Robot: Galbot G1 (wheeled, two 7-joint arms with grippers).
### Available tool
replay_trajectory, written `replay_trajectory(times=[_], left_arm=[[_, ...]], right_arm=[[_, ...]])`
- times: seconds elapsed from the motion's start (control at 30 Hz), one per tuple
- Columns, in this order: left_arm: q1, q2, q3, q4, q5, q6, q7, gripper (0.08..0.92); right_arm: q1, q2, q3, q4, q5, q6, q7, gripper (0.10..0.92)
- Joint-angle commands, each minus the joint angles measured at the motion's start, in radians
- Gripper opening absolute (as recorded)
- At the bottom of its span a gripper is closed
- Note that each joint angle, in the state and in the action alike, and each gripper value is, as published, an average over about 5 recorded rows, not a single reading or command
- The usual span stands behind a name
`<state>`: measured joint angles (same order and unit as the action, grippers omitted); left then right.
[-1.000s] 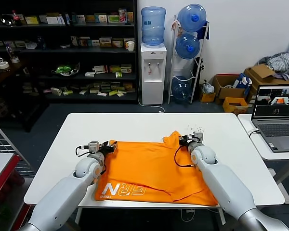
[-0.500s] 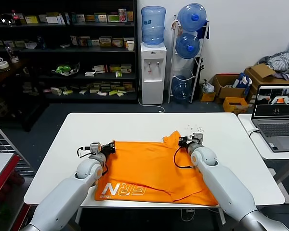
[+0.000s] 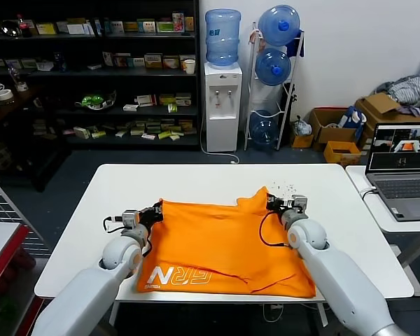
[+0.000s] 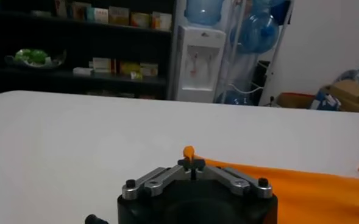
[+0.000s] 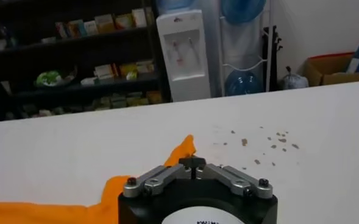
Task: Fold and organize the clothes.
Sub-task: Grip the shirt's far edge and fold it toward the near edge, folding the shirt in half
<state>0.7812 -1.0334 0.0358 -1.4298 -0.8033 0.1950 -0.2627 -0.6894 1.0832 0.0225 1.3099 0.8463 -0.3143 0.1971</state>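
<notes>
Pinching the far edge of the orange T-shirt [image 3: 220,241] at 2 points, both grippers sit low over the white worktop [image 3: 196,183]. The left gripper [image 3: 156,211] has its fingers pressed together on the shirt's far left corner; in the left wrist view a small orange tuft [image 4: 189,150] pokes out just beyond the closed fingertips of that gripper [image 4: 192,162], with the rest of the fabric trailing off to one side of them. The right gripper [image 3: 271,202] has its fingers shut on the far right part, where the fabric rises in a small peak [image 3: 255,199] just beside the fingertips. In the right wrist view the same peak [image 5: 185,148] stands next to the closed right gripper [image 5: 192,162]. Between the 2 grips the shirt's far edge runs nearly straight from the left, then steps up in a bump toward the right grip, and the garment lies spread toward the robot from the fingers, white lettering [image 3: 178,277] showing near its near left corner. Small brown specks [image 5: 258,141] dot the worktop just beyond the right fingers.
</notes>
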Motion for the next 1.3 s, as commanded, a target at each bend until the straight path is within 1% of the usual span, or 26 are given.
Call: replay_trajectory(times=[0.03, 0.27, 0.57, 0.8, 1.3], left_arm=[[0.155, 0.056, -0.048, -0.224, 0.017, -0.013, -0.022, 0.091], [0.264, 0.097, -0.070, -0.348, 0.017, -0.007, -0.060, 0.091], [0.389, 0.134, -0.101, -0.447, 0.025, -0.005, -0.096, 0.091], [0.457, 0.158, -0.116, -0.485, 0.032, -0.009, -0.107, 0.091], [0.521, 0.145, -0.120, -0.526, 0.059, -0.009, -0.136, 0.091]], right_arm=[[-0.215, -0.121, 0.084, 0.274, 0.022, 0.010, 0.015, 0.124], [-0.372, -0.193, 0.151, 0.427, 0.026, 0.005, 0.028, 0.124], [-0.485, -0.233, 0.197, 0.541, 0.037, -0.015, 0.060, 0.124], [-0.552, -0.244, 0.228, 0.597, 0.050, -0.039, 0.092, 0.124], [-0.699, -0.251, 0.296, 0.671, 0.052, -0.059, 0.111, 0.124]])
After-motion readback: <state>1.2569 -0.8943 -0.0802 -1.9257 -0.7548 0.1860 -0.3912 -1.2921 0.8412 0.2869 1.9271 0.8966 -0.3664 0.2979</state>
